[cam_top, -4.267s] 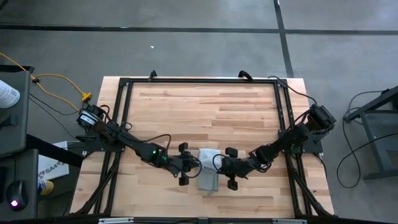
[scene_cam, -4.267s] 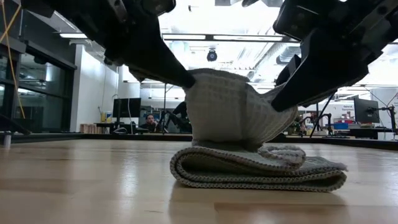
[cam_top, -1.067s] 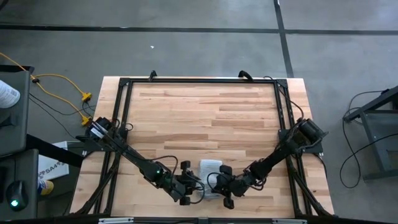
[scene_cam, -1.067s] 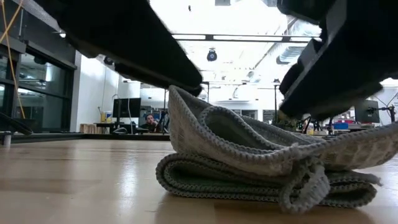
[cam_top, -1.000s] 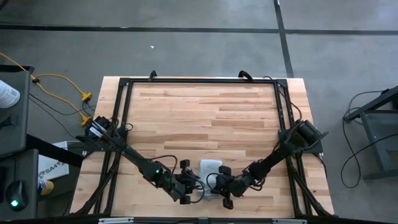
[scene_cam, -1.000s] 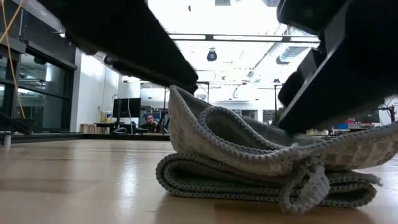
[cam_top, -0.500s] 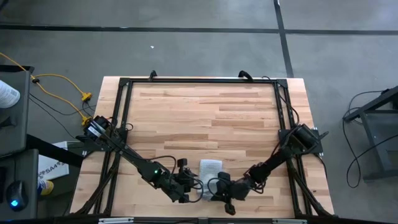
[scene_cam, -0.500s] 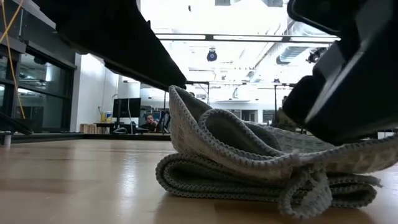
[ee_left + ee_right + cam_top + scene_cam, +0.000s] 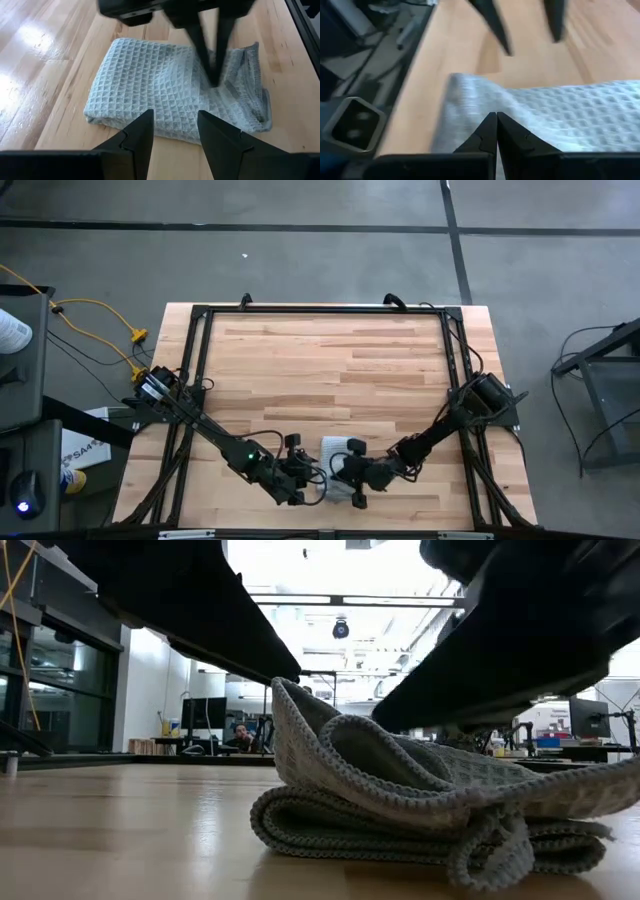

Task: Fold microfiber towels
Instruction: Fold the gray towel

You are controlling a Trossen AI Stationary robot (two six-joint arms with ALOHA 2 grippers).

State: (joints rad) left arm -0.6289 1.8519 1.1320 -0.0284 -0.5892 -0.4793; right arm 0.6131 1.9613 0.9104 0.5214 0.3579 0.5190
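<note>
Between my parted left tool [image 9: 305, 483] and my closed, empty right tool [image 9: 347, 479], the folded towel [image 9: 337, 467] runs lengthwise away from both.

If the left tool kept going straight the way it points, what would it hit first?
Most likely the folded light grey-blue waffle-weave microfiber towel, lying directly ahead of the open left tool; the gap between them is hard to judge.

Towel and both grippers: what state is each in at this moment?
Microfiber towel: folded into a small bundle, lying on the wooden table, top layer rumpled and raised.
Left gripper: open, just beside the towel's edge, holding nothing.
Right gripper: shut, over the towel.
</note>
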